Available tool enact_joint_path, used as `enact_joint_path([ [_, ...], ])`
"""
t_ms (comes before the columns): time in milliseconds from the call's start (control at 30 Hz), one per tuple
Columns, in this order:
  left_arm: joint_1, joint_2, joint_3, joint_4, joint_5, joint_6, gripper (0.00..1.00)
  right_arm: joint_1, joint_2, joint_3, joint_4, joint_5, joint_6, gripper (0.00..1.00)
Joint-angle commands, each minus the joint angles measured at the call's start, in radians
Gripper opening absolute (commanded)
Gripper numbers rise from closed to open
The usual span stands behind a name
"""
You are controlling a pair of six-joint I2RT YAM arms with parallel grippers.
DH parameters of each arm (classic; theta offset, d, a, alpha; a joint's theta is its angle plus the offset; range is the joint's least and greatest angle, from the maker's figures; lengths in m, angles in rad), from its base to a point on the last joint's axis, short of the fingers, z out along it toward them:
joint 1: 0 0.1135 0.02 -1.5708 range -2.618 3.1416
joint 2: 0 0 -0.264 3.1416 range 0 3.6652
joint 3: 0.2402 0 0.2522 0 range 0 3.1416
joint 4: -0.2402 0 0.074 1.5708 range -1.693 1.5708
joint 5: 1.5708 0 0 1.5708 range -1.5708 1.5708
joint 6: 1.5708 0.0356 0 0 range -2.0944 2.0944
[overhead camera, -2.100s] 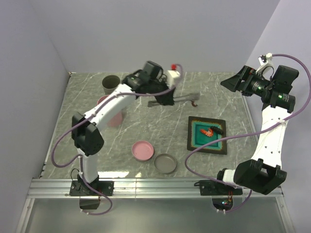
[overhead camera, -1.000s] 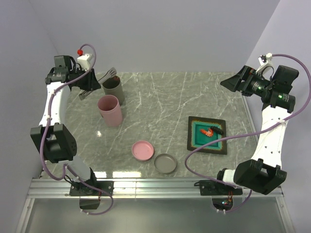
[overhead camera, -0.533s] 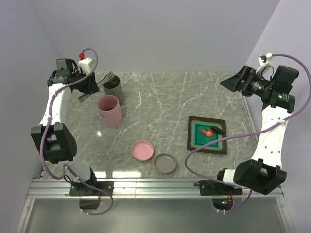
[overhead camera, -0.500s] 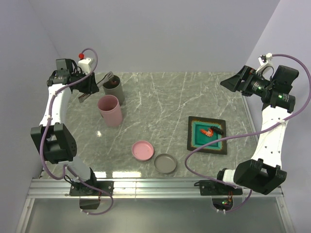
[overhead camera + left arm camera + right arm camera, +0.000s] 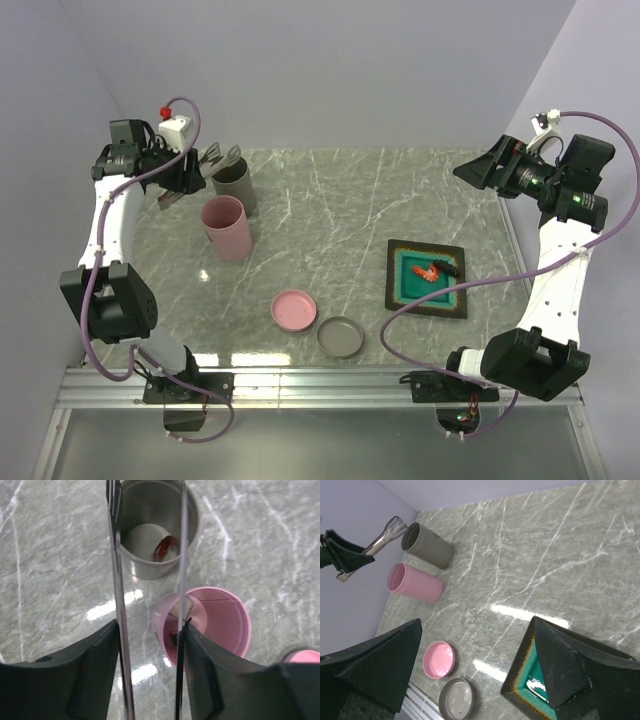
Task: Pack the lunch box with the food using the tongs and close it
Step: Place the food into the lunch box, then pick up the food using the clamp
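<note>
My left gripper [image 5: 185, 170] hangs over the back left corner, holding the tongs [image 5: 215, 158]. In the left wrist view the two slim arms of the tongs [image 5: 117, 580] stand spread apart, each pressed against a finger [image 5: 85, 670]. Their tips are over the grey cup [image 5: 145, 570], which holds a red shrimp-like piece [image 5: 164, 547]. The pink cup [image 5: 235, 630] beside it holds a white block [image 5: 185, 607]. An orange shrimp piece [image 5: 430, 270] lies on the teal plate [image 5: 405, 290]. My right gripper [image 5: 476, 622] is open and empty, high at the right.
A pink lid [image 5: 294, 309] and a grey lid [image 5: 341, 337] lie face up near the front middle. The pink cup [image 5: 228, 228] stands just in front of the grey cup [image 5: 238, 188]. Walls close in on the left, back and right.
The tongs came across from the middle to above the grey cup, and their arms have sprung apart as my left gripper eased. The right arm has not moved.
</note>
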Motion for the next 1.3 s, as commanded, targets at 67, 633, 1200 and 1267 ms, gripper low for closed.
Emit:
enact_joint_path([
  [67,-0.027,-0.056,0.118,-0.094,0.150,0.111,0.60,-0.008,-0.029,0.016,0.029,-0.029,0.014,1.00],
  [633,-0.596,0.065,0.150,0.054,0.103,0.154,0.69,-0.008,-0.038,0.030,0.009,-0.031,-0.005,1.00],
  [1200,-0.941,0.418,0.320,0.208,0.155,0.090,0.68,-0.010,-0.027,0.025,0.009,-0.040,-0.017,1.00],
  [1267,-0.953,0.468,0.368,0.203,0.154,0.095,0.68,-0.011,-0.024,0.028,0.006,-0.042,-0.017,1.00],
])
